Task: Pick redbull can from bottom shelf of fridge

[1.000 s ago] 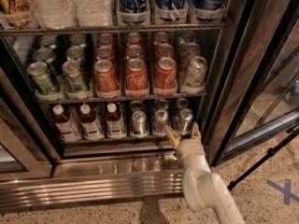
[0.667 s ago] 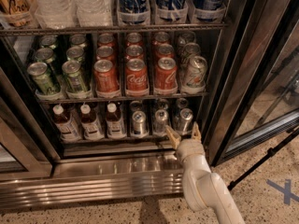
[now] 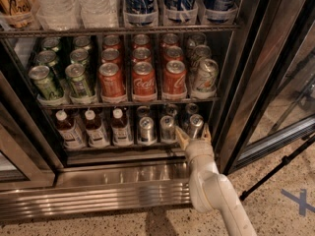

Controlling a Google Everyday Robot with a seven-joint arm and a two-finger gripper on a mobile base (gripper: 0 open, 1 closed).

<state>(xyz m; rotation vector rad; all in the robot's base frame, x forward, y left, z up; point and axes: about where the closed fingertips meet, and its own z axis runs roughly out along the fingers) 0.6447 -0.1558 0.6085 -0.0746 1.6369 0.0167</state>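
The fridge (image 3: 123, 183) stands open, with a ribbed steel base grille. On its bottom shelf, slim silver redbull cans stand in three short rows at the right. My gripper (image 3: 194, 133) reaches in at the front of the rightmost row. Its tan fingers (image 3: 182, 137) are spread on either side of the front redbull can (image 3: 196, 124), with small gaps to it, and the can stands upright on the shelf. My white arm (image 3: 211, 191) comes up from the bottom right.
Two more redbull cans (image 3: 146, 129) (image 3: 168, 127) stand left of it, then brown bottles (image 3: 93, 129). The shelf above holds red cola cans (image 3: 143, 80) and green cans (image 3: 78, 80). The open glass door (image 3: 280, 82) stands right, with a black tripod leg (image 3: 280, 166) on the floor.
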